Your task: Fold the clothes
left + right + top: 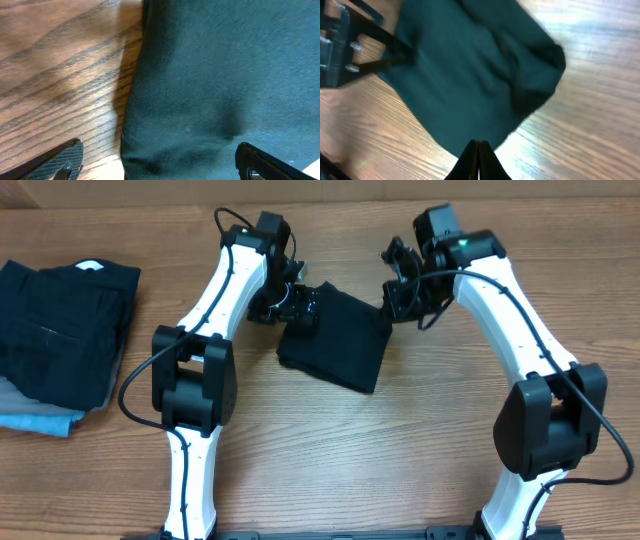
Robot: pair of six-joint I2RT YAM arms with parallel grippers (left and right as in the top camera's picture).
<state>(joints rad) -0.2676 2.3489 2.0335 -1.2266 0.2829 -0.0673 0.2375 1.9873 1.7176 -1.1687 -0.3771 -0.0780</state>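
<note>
The black T-shirt [335,340] lies folded into a small, skewed rectangle on the wooden table, between the two arms. My left gripper [296,302] is open at the shirt's upper left edge. In the left wrist view its two fingers [160,165] straddle the shirt [220,75], one over bare wood, one over fabric. My right gripper [396,300] is at the shirt's upper right corner. In the right wrist view its fingers [479,159] are pressed together, tips at the edge of the shirt [470,75], with no fabric seen between them. The neck tag is hidden.
A pile of folded clothes [60,330] sits at the far left, dark on top with a white tag, and grey and blue items beneath. The left gripper's body [340,50] shows in the right wrist view, at the shirt's far side.
</note>
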